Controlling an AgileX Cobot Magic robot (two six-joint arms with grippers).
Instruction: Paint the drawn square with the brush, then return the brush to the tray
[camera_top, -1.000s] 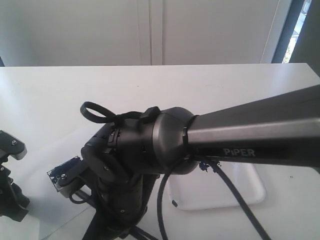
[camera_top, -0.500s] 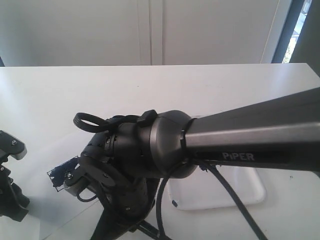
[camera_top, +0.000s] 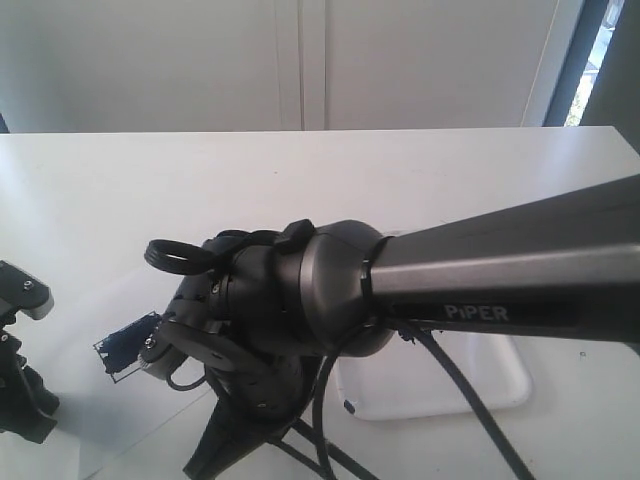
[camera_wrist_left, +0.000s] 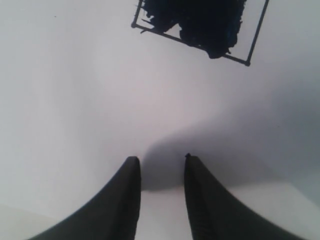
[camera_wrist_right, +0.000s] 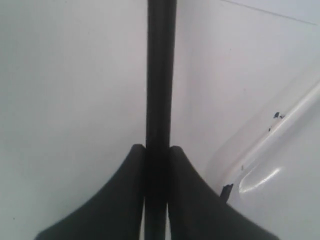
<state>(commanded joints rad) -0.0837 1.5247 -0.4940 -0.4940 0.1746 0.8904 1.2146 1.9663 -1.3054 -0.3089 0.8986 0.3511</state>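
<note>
The drawn square is a tilted black outline, its inside largely smeared dark navy; it also shows beside the right wrist. My right gripper is shut on the brush's black handle; ferrule and bristles are out of view. The right arm reaches across the middle and hides its own jaws in the exterior view. The glossy white tray lies under that arm, its rim beside the right fingers. My left gripper stands open and empty, short of the square.
Everything rests on a white table that runs back to a pale wall. The left arm's body sits at the table's left edge. Black cables hang from the right arm over the tray.
The right wrist has turned and shifted to the right, close over the square. The square looks darker navy than before. The left arm has not moved.
</note>
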